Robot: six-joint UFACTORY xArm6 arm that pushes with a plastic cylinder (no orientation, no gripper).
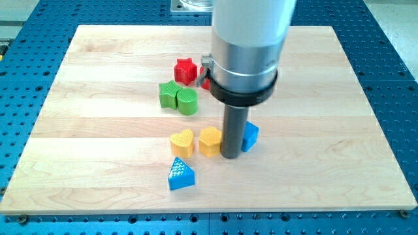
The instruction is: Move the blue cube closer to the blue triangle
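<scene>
The blue cube [250, 136] sits just right of the board's middle, half hidden behind my rod. My tip [231, 156] rests on the board against the cube's left side, between it and a yellow block [210, 141]. The blue triangle [180, 174] lies below and to the left, near the view's bottom, about a hand's width from the cube. A yellow heart [183, 142] sits left of the yellow block, just above the triangle.
A green star [169, 94] and a green rounded block [187, 101] sit together above the middle. A red star [185, 70] lies above them. Another red block [205, 83] peeks out behind the arm. The wooden board [98, 150] ends near the view's bottom.
</scene>
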